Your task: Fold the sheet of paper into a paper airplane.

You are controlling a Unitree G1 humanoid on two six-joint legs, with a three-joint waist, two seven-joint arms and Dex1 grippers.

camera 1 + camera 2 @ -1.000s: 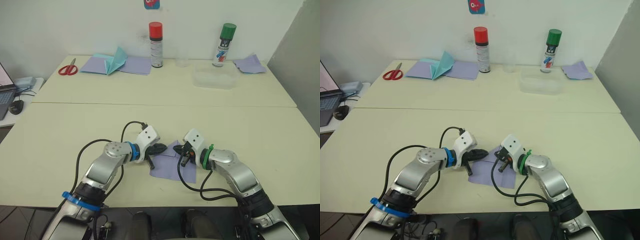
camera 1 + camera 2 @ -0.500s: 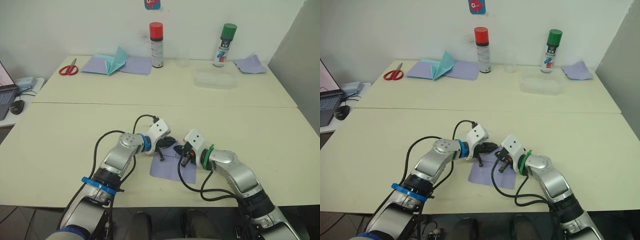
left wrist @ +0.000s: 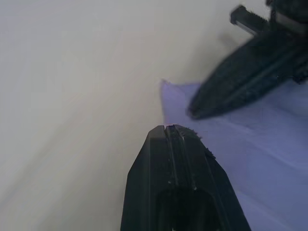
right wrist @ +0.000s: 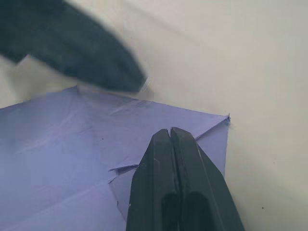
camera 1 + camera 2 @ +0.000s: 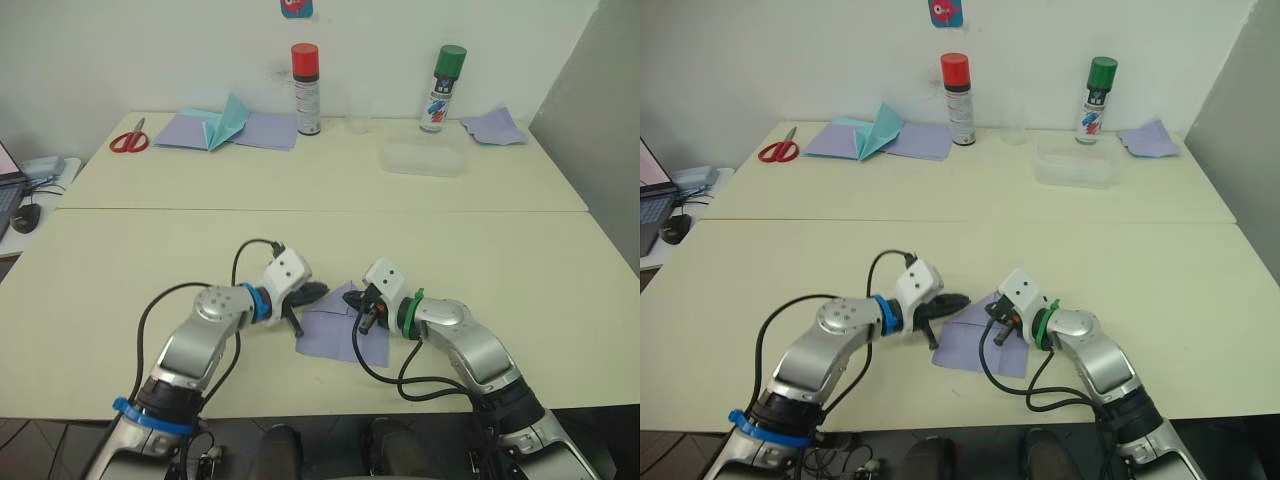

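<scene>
Since half a second ago, the left end effector (image 5: 312, 293) is pulling back toward the left of the frame, now sitting at the left edge of the sheet of paper (image 5: 340, 335) rather than reaching over its upper corner. Its two black fingers are pressed together, as the left wrist view shows, with the tip lying at the sheet's edge on the cream desk (image 5: 120, 260). Opposite it, the right end effector (image 5: 364, 308) is resting over the upper right part of the sheet, its fingers likewise closed against each other with nothing clamped between them; in the right wrist view its tip is sitting on the lavender surface just beside a folded-over corner. Low in the centre of the frame, the creased sheet is lying flat on the desk between the two end effectors. Along the far edge of the desk, in the upper part of the frame, are standing a red-capped spray can (image 5: 305, 89) and a green-capped spray can (image 5: 445, 88), with red scissors (image 5: 129, 138) at upper left beside a teal pointed paper (image 5: 224, 122) lying on smooth lavender sheets (image 5: 265, 131).
</scene>
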